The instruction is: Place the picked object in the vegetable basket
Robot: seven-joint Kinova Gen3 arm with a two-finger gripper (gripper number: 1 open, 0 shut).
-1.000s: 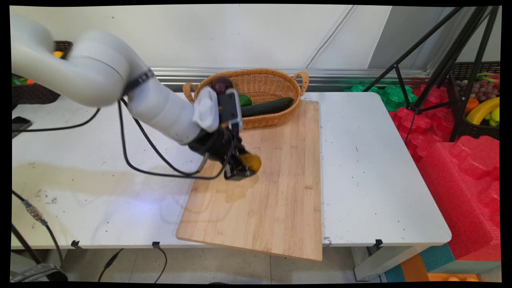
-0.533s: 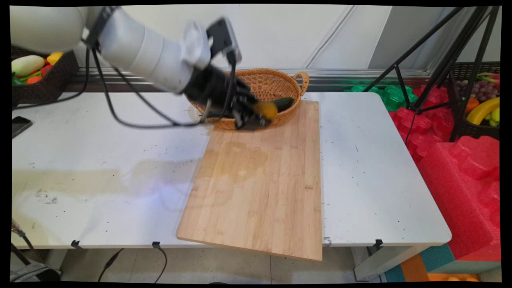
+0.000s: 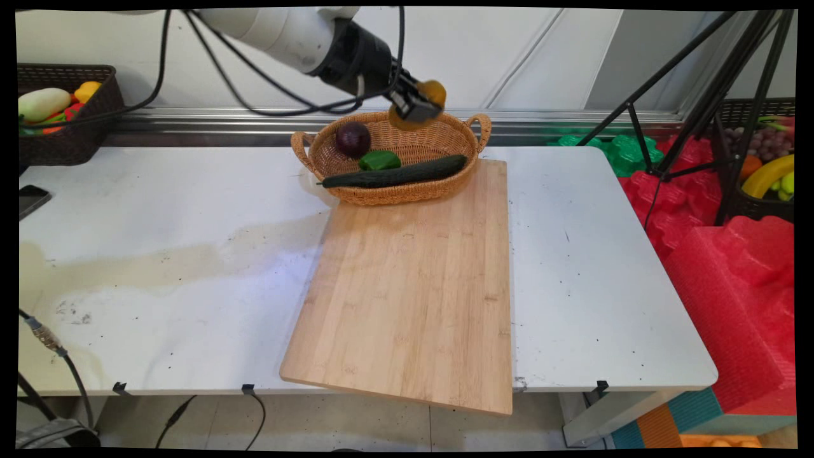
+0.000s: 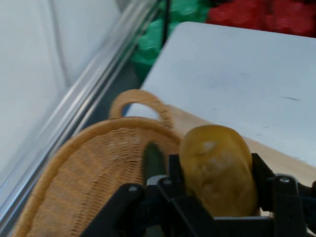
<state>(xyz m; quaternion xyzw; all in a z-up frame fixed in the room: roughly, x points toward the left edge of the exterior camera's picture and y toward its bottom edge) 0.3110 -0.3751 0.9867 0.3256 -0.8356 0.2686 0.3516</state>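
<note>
The gripper (image 3: 420,102) is hanging in the air above the far rim of the wicker basket (image 3: 439,137), and its two fingers are clamping a yellow-brown potato (image 3: 434,92) between them. In the hand view the potato (image 4: 218,169) is sitting upright between the black fingers (image 4: 261,173), pressed on both sides, with the gripper (image 4: 217,197) pointing down over the right-hand end of the basket (image 4: 89,168). The potato is clear of the basket and is touching nothing but the fingers.

Inside the basket, a dark purple onion (image 3: 353,139) is lying at the left end, a green pepper (image 3: 379,160) is lying just beside it toward the middle, and a long dark cucumber (image 3: 394,173) is stretching along the near wall from the left end to the right end, its left tip poking over the rim. The tip of the cucumber (image 4: 154,160) is also showing in the hand view, just beside the potato.

The basket is standing on the white table (image 3: 604,267), at the far end of a wooden cutting board (image 3: 413,292), overlapping the board's far edge. Well to the left of the basket, a dark crate of produce (image 3: 57,121) is sitting at the table's far left corner, and a phone (image 3: 28,198) is lying at the left edge
</note>
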